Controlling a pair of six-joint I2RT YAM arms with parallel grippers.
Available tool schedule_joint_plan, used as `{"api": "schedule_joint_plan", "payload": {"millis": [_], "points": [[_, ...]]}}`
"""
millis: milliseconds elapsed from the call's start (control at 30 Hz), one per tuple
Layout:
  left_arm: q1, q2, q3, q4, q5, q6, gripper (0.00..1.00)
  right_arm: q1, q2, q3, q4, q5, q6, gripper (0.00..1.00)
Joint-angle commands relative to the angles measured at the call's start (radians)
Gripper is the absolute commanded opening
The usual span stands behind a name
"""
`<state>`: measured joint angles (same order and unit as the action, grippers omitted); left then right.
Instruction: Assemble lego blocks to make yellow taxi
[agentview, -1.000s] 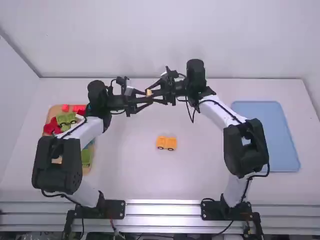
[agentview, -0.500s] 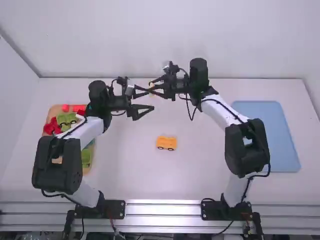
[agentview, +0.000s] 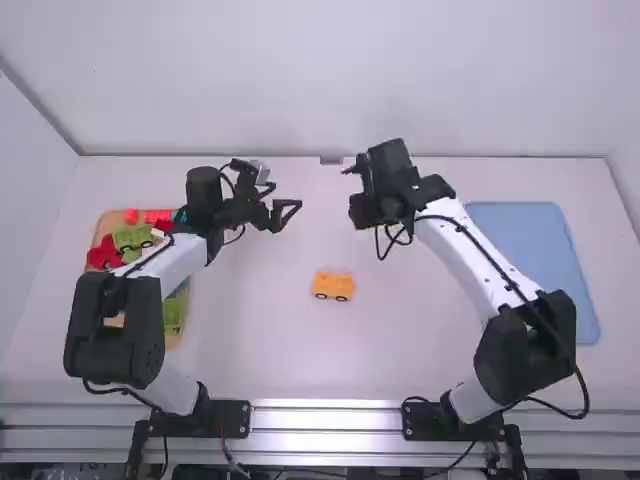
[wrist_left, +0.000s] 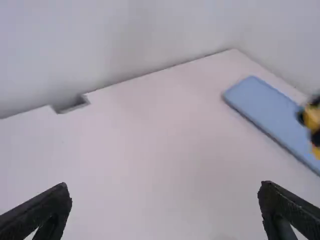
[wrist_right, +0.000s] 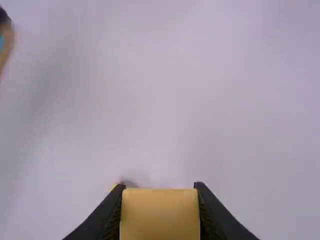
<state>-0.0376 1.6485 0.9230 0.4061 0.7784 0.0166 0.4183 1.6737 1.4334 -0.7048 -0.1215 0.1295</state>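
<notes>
At the far left, the tan, shallow tray (agentview: 103, 226) held a crowd of red and green toy blocks (agentview: 158, 216); my left arm leaned over part of it, so a careless low swing there could have caught its rim or scattered the pieces. My left gripper (wrist_left: 165, 186) was above the table (agentview: 250, 330) beyond the tray, jaws spread wide with nothing between them. To its right and nearer my bases, the yellow-orange toy car body with dark round wheels (agentview: 333, 286) sat on the table, well apart from both grippers. I could not tell whether it stood upright or lay on its side, and pressing down on the wrong face would have tipped it rather than joined anything. With neither pair of jaws bracing it, an off-centre push could also have sent it sliding. Farther right, my right gripper (wrist_right: 159, 185) had its jaws closed on a flat-faced yellow plastic block (wrist_right: 160, 215), gripped by two opposite sides. The block's connecting face was hard for me to judge; if it sat skewed, it would likely meet the body crooked and twist in my grip, and too loose a squeeze could have dropped it. Rightmost lay the flat blue plastic tray (agentview: 530, 250), partly behind my right arm.
</notes>
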Motion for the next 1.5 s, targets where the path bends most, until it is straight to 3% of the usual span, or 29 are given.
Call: {"api": "schedule_joint_plan", "payload": {"millis": [0,200,467,867,1200,1367,1467], "points": [[0.004,0.005,0.014,0.008,-0.061,0.018,0.99,-0.009,0.062,0.007,-0.113,0.146,0.184,0.09],[0.004,0.005,0.014,0.012,-0.064,0.018,0.99,-0.032,0.236,-0.004,-0.269,0.145,0.374,0.04],[0.004,0.005,0.013,-0.014,-0.066,0.068,0.99,-0.034,0.354,-0.064,-0.188,0.113,0.564,0.0],[0.004,0.005,0.013,-0.014,-0.065,0.07,0.99,-0.026,0.354,-0.153,-0.214,0.093,1.444,0.01],[0.003,0.005,0.004,-0.015,-0.061,0.059,0.99,-0.026,0.354,-0.173,-0.111,0.101,1.604,0.0],[0.003,0.005,0.003,-0.023,-0.062,0.059,0.99,-0.027,0.354,-0.173,-0.142,0.101,1.683,0.0],[0.003,0.005,0.003,-0.027,-0.062,0.06,0.99,-0.027,0.354,-0.173,-0.173,0.097,1.759,0.07]]}}
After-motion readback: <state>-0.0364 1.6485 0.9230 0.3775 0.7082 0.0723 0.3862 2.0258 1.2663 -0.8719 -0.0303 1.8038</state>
